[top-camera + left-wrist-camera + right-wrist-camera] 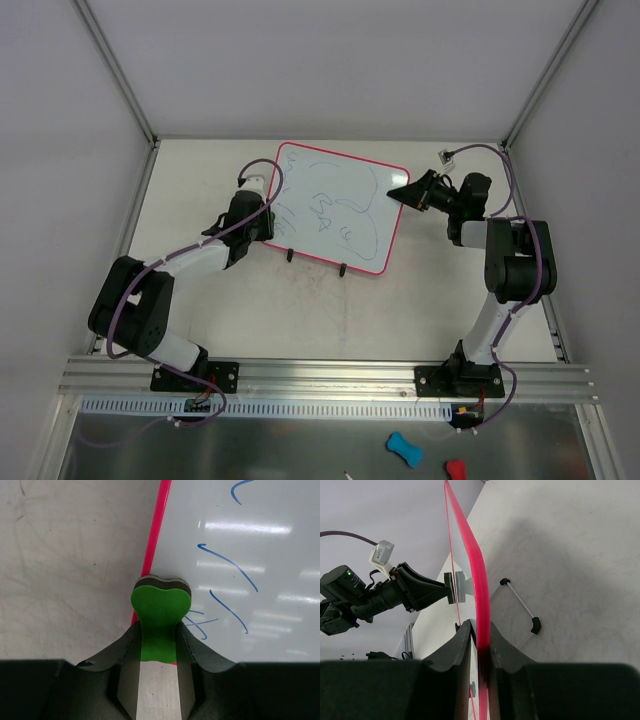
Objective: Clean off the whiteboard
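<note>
The whiteboard (335, 205), white with a pink-red frame and blue scribbles, stands tilted on two small black feet in the middle of the table. My right gripper (397, 193) is shut on its right edge; the right wrist view shows the pink frame (479, 580) pinched between the jaws (480, 635). My left gripper (272, 200) is shut on a green eraser (161, 611) and presses it against the board's left edge, next to blue strokes (227, 565). The left arm's gripper also shows in the right wrist view (420, 591).
Cream table (300, 310) with white walls behind and at the sides. A metal rail (330, 378) runs along the near edge. A blue piece (403, 448) and a red piece (455, 468) lie below the rail. A wire board foot (522, 605) rests on the table.
</note>
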Available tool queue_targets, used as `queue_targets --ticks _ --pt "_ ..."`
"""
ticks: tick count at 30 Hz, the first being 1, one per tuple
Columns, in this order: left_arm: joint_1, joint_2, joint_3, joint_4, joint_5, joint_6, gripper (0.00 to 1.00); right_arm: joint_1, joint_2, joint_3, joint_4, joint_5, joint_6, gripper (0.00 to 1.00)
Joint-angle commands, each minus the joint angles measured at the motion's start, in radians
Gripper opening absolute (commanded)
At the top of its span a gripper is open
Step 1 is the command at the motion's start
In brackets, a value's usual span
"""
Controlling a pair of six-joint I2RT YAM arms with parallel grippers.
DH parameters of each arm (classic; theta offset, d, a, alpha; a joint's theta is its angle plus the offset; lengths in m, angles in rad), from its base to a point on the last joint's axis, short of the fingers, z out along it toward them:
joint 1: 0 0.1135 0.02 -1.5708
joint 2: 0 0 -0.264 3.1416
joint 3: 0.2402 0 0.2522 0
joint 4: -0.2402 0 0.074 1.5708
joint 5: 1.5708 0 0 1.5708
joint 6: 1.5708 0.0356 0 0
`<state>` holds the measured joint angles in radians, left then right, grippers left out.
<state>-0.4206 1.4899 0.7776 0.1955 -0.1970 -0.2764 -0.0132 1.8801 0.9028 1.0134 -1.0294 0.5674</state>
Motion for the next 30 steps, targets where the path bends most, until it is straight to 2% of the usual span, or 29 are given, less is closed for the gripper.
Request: queue_targets --ticks 1,8,18,30 --pt "0.008 0.030 0.052 0.035 0.033 -0.006 0.00 0.012 -0.021 -0.001 0.034 0.003 -0.029 0.00" --pt "0.008 0.098 0.081 0.041 0.070 -0.026 0.00 0.012 -0.024 0.001 0.033 0.002 -0.027 0.00" --pt "0.002 0.106 0.063 0.071 0.143 -0.050 0.00 0.012 -0.022 0.001 0.034 -0.003 -0.026 0.00" --pt "-0.124 0.118 0.078 0.101 0.119 -0.026 0.00 0.012 -0.029 -0.005 0.039 -0.004 -0.031 0.00"
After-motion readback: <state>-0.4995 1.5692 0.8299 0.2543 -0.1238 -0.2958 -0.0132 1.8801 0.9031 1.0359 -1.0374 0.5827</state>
